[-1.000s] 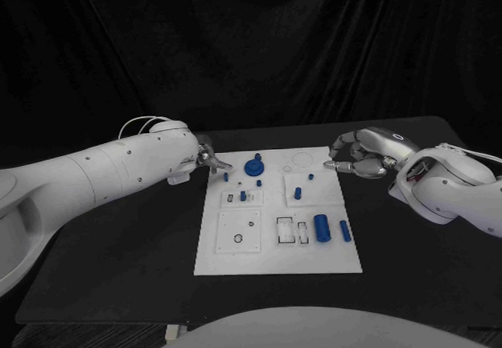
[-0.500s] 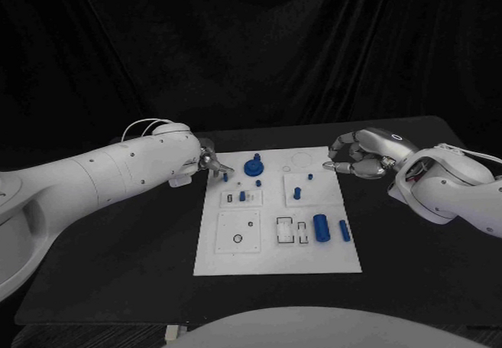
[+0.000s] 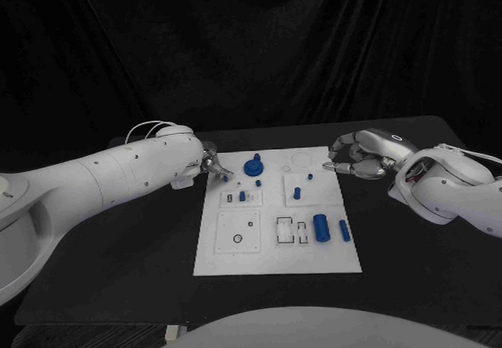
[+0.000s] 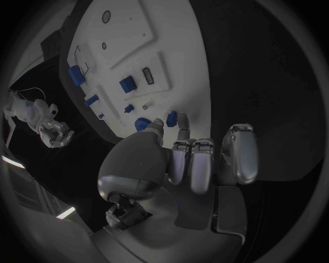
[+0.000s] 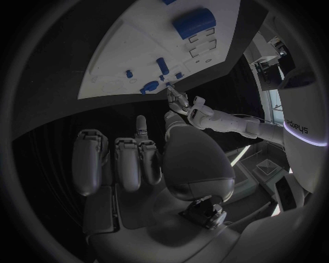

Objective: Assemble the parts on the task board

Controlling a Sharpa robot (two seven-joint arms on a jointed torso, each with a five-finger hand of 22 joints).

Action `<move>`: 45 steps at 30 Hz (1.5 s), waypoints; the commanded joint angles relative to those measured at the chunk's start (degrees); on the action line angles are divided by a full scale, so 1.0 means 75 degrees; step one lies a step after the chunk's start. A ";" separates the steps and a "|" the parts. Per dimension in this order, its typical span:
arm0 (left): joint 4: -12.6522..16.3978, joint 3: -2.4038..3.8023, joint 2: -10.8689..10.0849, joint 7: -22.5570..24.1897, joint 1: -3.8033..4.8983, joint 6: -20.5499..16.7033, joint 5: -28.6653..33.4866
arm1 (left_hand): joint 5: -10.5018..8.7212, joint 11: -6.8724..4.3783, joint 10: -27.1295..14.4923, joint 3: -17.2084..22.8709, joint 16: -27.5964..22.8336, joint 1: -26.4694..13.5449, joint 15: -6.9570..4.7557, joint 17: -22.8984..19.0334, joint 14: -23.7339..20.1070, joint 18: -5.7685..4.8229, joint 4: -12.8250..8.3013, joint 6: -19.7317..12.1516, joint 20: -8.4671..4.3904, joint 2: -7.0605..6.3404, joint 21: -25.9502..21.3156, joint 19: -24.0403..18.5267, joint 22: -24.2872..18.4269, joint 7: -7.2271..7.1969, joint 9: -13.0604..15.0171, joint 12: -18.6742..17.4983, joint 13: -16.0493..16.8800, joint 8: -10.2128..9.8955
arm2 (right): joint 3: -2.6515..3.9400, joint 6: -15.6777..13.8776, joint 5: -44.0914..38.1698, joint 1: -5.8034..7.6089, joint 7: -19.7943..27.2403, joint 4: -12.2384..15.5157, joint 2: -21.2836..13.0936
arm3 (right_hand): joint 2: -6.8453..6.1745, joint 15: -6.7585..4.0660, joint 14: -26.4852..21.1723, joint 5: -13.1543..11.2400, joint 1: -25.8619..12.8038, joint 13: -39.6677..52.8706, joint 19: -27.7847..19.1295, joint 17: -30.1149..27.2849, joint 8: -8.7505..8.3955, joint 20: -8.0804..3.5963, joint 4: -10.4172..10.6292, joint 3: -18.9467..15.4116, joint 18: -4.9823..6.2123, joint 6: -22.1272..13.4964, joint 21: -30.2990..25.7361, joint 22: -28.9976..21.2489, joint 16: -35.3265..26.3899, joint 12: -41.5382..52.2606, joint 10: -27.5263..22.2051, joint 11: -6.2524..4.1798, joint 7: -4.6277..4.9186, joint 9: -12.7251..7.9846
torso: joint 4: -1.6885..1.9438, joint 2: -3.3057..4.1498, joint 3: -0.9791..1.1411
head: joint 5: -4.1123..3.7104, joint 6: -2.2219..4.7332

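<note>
Now left robot hand (image 3: pixel 212 165) is open around small blue part (image 4: pixel 171 116); right robot hand (image 3: pixel 360 156) curled, empty.

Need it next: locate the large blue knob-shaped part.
In the head view the large blue knob-shaped part stands at the task board's far edge, just beside the left hand's fingers.

Left hand (image 4: pixel 195 159) hangs over black table (image 4: pixel 254 66) at edge of white task board (image 4: pixel 137 49). Thumb and one fingertip are open on either side of small blue peg (image 4: pixel 172 117) just inside board's edge; other fingers curl beside it. Blue knob (image 4: pixel 142 124) sits near peg. More blue parts (image 4: pixel 128 84) stand on board. Right hand (image 4: pixel 55 131) hovers beyond board's far side, grip unclear.
</note>
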 commanded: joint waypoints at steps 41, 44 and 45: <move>0.0144 0.0008 -0.0067 0.0585 -0.0035 -0.0199 -0.0005 | 0.2386 -0.0044 0.0646 0.4433 0.0050 0.0141 -0.0055 0.2013 0.0806 0.0136 -0.1141 0.0450 -0.0085 -0.0660 -0.0076 -0.0048 0.1377 -0.0067 0.0374 -0.0088 0.1878 -0.0271 | 0.0006 0.0241 0.0023 -0.0049 -0.0180 -0.0004 -0.0022 | 0.0154 0.0103 0.0635 0.0113 0.0117 0.2009 0.0189 0.1183 -0.0047 0.0095 -0.0030 0.0018 0.0053 0.0241 -0.0091 0.1541 -0.0052 0.0027 0.0801 0.0068 0.0033 -0.0100 | 0.0003 0.0001 -0.0002 | -0.0041 0.0000; 0.0309 0.0008 -0.0172 0.0577 -0.0033 -0.0305 -0.0005 | 0.2350 -0.0046 0.0642 0.4504 0.0050 0.0059 -0.0065 0.2013 0.0806 0.0128 -0.1172 0.0466 -0.0082 -0.0737 -0.0054 -0.0030 0.1384 -0.0071 0.0400 -0.0093 0.1874 -0.0259 | 0.0006 0.0252 0.0023 -0.0053 -0.0187 -0.0004 -0.0031 | 0.0157 0.0104 0.0635 0.0126 0.0126 0.2009 0.0191 0.1183 -0.0051 0.0097 -0.0031 0.0021 0.0051 0.0246 -0.0087 0.1543 -0.0052 0.0027 0.0801 0.0069 0.0034 -0.0106 | 0.0005 -0.0001 -0.0001 | -0.0051 0.0000; 0.0405 0.0009 -0.0232 0.0557 -0.0030 -0.0349 -0.0005 | 0.2346 -0.0049 0.0641 0.4523 0.0050 0.0042 -0.0066 0.2013 0.0806 0.0126 -0.1183 0.0471 -0.0083 -0.0755 -0.0044 -0.0023 0.1387 -0.0074 0.0406 -0.0095 0.1872 -0.0256 | 0.0006 0.0257 0.0025 -0.0056 -0.0190 -0.0005 -0.0033 | 0.0157 0.0104 0.0635 0.0126 0.0126 0.2009 0.0191 0.1183 -0.0051 0.0097 -0.0031 0.0021 0.0051 0.0246 -0.0087 0.1543 -0.0052 0.0027 0.0801 0.0069 0.0034 -0.0106 | 0.0006 -0.0003 -0.0001 | -0.0044 0.0000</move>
